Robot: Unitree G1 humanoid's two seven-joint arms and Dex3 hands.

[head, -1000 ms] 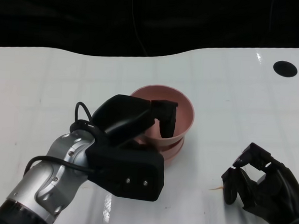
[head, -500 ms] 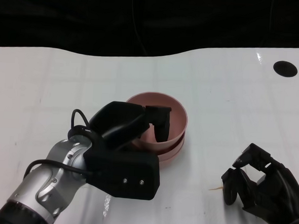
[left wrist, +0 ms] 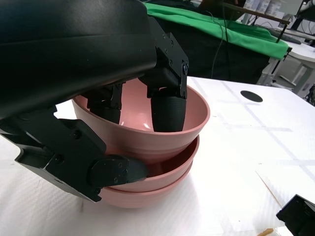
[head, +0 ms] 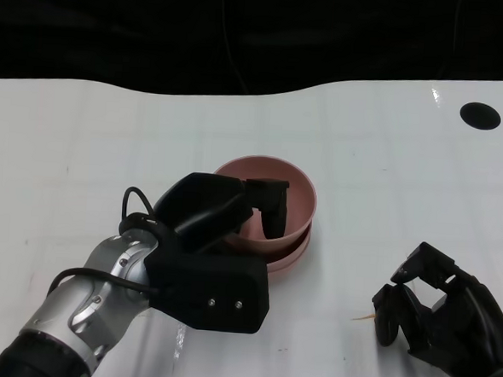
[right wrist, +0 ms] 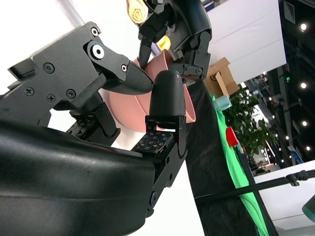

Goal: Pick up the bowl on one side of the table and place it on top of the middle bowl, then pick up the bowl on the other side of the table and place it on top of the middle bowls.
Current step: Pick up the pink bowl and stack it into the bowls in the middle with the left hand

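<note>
Three pink bowls stand nested at the table's middle. My left hand (head: 210, 237) grips the top bowl (head: 300, 204) at its near left rim, fingers (left wrist: 167, 110) inside and thumb outside against the stack. In the left wrist view the top bowl (left wrist: 194, 110) sits in the two lower bowls (left wrist: 170, 169). My right hand (head: 440, 315) hovers above the table at the lower right, apart from the stack, fingers curled in around nothing. The right wrist view shows the pink bowl (right wrist: 129, 105) beyond that hand's fingers (right wrist: 166, 93).
A round black hole (head: 480, 115) lies in the white table (head: 389, 180) at the far right. A thin orange sliver (head: 363, 317) lies just left of my right hand. The table's far edge meets a dark background.
The left hand has lowered the top bowl down and slightly left, so it now sits nested on the stack. The right hand has stayed still.
</note>
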